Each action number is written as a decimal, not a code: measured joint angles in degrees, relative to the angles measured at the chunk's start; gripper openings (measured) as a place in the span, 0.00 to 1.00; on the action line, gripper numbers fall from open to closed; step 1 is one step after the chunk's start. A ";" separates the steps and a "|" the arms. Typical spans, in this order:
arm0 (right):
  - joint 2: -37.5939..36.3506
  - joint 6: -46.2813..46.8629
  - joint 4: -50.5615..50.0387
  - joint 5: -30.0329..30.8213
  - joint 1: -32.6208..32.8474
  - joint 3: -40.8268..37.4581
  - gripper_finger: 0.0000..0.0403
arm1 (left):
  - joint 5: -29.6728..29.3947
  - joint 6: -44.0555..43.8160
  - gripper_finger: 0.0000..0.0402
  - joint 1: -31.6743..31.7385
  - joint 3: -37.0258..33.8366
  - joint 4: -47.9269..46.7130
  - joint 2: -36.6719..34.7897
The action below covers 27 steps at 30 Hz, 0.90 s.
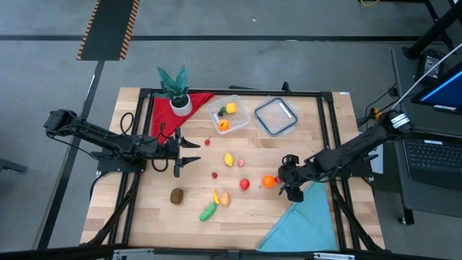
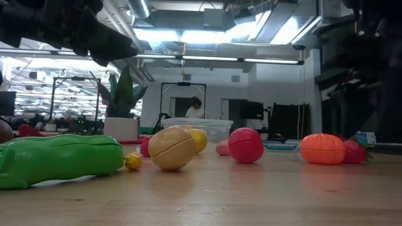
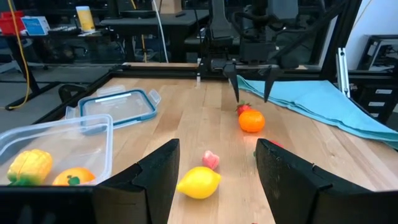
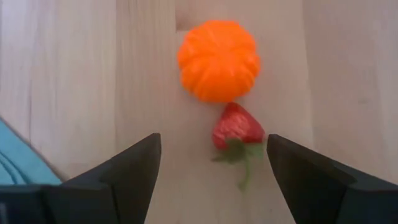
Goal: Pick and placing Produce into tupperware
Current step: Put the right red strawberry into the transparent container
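Wooden table (image 1: 303, 123), right tool (image 1: 286, 176) fingers apart above strawberry (image 4: 237, 132) beside orange (image 4: 218, 60), left tool (image 1: 189, 152) apart, open boards between.

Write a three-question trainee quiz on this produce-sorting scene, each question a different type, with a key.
1. True or false: the right gripper is shut on the strawberry.
2. Which piece lies directly beside the strawberry? A) green pepper B) orange mandarin C) brown kiwi
3. Fill in: the tupperware already holds ___ pieces of produce.

Key
1. False: its fingers are open, on either side of the strawberry.
2. B: the orange mandarin.
3. Two.
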 joint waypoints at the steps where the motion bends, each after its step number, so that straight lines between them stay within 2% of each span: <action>1: 0.65 0.00 0.69 -0.02 0.00 0.00 0.73 | 0.00 0.00 0.51 0.00 0.00 -0.06 0.00; 16: 8.53 0.24 7.41 0.00 0.00 0.00 0.73 | 0.02 0.02 0.51 -0.02 0.00 -1.13 0.02; 27: 10.26 0.24 7.75 0.44 -0.01 0.07 0.73 | 0.02 -0.02 0.51 -0.02 0.00 -2.27 0.02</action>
